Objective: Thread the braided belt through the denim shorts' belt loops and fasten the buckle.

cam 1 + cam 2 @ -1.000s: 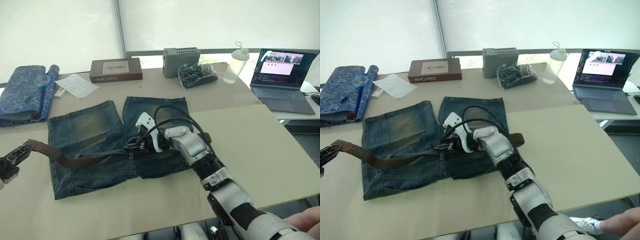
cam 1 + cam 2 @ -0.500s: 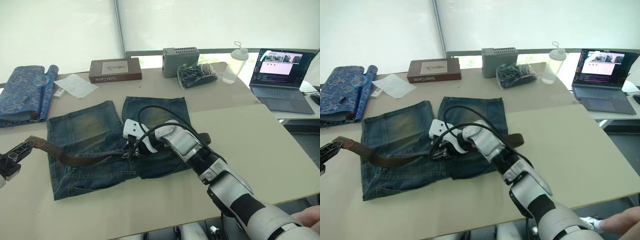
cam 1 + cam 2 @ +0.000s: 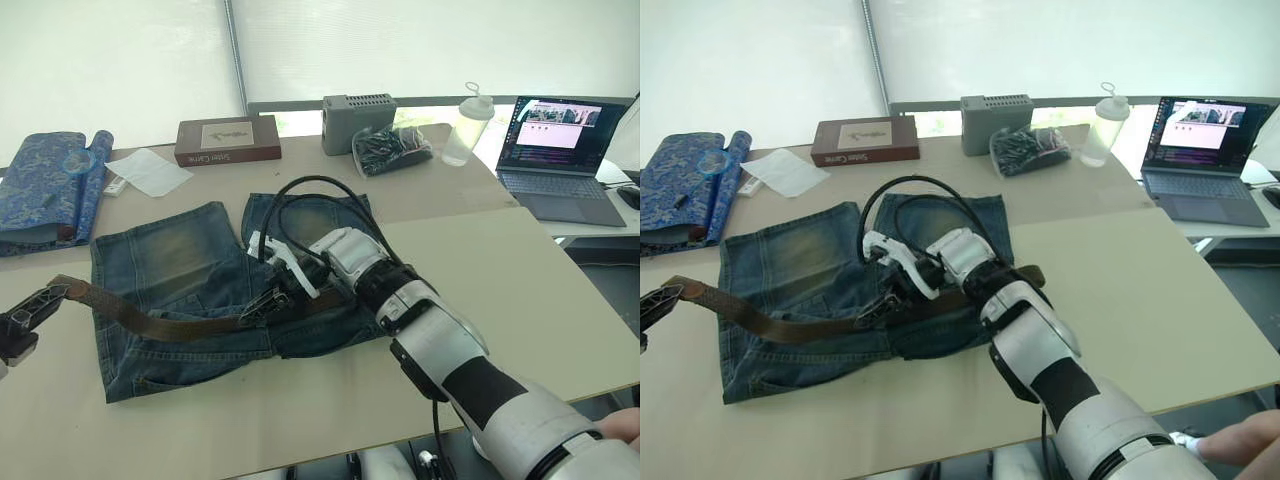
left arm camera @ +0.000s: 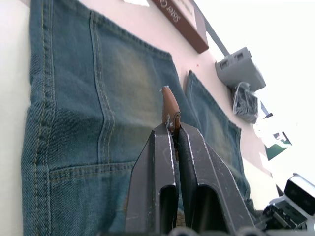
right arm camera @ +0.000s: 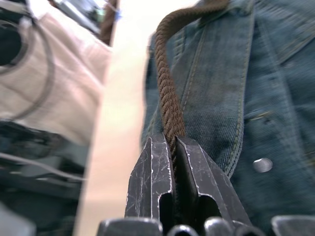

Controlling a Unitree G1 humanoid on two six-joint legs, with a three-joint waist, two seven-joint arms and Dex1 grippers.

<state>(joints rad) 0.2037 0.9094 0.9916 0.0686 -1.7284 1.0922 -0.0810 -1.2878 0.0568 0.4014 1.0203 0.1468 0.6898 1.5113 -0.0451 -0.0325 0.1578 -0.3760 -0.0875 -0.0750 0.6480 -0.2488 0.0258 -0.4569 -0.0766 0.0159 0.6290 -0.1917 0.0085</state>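
Observation:
The faded denim shorts [image 3: 170, 250] lie flat on the table, legs pointing away from me. The braided belt [image 3: 150, 322] stretches across them from left to right. My left gripper [image 3: 40, 298] hovers off the shorts' left side, shut on the belt's tip [image 4: 170, 105]. Over the middle of the shorts, my right gripper [image 3: 256, 308] is shut on the belt [image 5: 169, 98] beside the waistband seam. A short brown stretch [image 3: 1032, 273] shows past my right forearm. The buckle is hidden, and I cannot make out the belt loops.
At the back stand a blue patterned cloth [image 3: 50, 190], white paper [image 3: 150, 170], a brown box [image 3: 227, 140], a grey box [image 3: 358, 110], a bag of dark items [image 3: 392, 148] and a bottle [image 3: 461, 125]. A laptop [image 3: 565, 150] sits far right.
My right wrist has turned and its gripper has closed on the belt, the cable loop swinging up. The belt still runs across the shorts. The left gripper has stayed put.

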